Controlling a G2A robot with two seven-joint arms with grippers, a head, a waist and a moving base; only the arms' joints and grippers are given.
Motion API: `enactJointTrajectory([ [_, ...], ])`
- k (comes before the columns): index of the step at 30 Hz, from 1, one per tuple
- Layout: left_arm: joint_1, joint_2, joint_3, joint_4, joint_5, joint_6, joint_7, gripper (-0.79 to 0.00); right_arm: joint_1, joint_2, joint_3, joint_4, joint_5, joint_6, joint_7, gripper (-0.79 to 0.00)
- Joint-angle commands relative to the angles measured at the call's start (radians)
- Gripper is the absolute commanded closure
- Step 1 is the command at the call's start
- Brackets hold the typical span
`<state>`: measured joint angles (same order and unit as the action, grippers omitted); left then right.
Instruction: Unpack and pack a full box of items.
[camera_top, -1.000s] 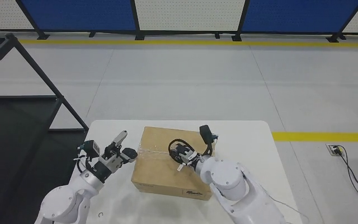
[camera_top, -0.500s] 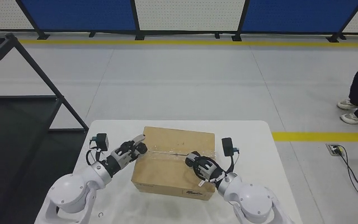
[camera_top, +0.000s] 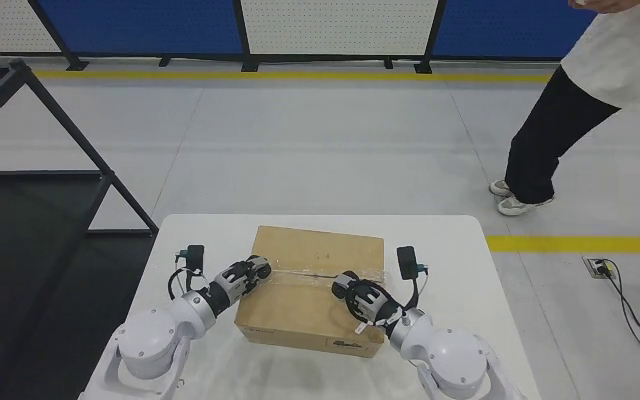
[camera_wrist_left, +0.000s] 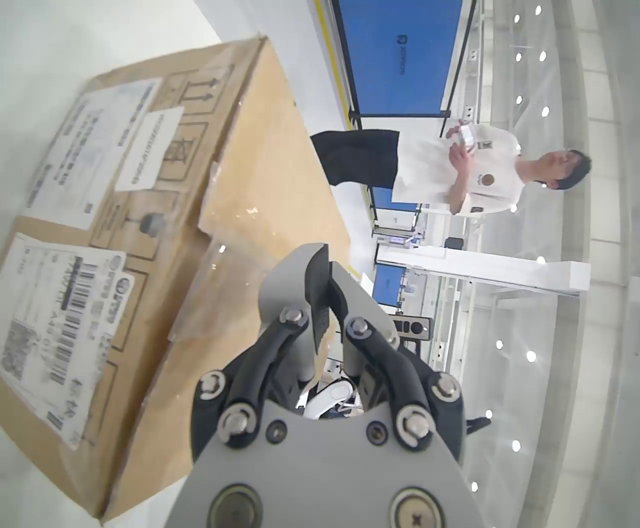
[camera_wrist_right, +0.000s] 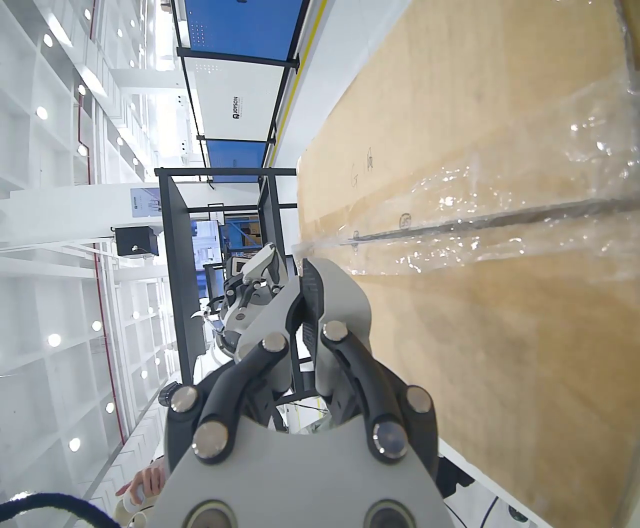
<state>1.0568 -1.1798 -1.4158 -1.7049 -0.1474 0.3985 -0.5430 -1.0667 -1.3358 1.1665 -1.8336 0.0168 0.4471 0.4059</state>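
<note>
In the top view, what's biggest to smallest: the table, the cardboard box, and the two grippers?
1. table
2. cardboard box
3. left gripper and right gripper: they look about the same size, so I won't rank them.

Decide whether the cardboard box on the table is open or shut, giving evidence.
Shut. The cardboard box has its top flaps lying flat, with clear tape over their seam; whether the tape is cut, cannot tell.

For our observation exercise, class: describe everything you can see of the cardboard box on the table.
The cardboard box is brown and closed, its top seam sealed with clear tape. White labels cover one side. It sits on the white table. The shut left gripper is at one top edge, the shut right gripper over its top.
</note>
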Motion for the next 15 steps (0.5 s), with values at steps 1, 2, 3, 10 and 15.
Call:
enactJointTrajectory([
  [1,-0.011,-0.001,0.017,0.018,0.011,0.013,0.011,0.000,0.000,0.000,0.000,0.000,0.000,0.000,0.000,0.000],
  [2,-0.017,-0.002,0.023,0.026,0.010,0.019,0.010,0.000,0.000,0.000,0.000,0.000,0.000,0.000,0.000,0.000],
  [3,-0.021,-0.002,0.027,0.033,0.013,0.022,0.013,0.000,0.000,0.000,0.000,0.000,0.000,0.000,0.000,0.000],
  [10,-0.016,-0.002,0.012,0.059,-0.026,0.025,0.034,0.000,-0.010,0.000,-0.002,0.001,0.000,-0.013,-0.009,0.000],
  [15,0.005,-0.001,-0.011,0.055,-0.059,0.012,0.042,0.000,0.027,-0.006,-0.026,0.042,-0.003,0.043,-0.018,0.000],
])
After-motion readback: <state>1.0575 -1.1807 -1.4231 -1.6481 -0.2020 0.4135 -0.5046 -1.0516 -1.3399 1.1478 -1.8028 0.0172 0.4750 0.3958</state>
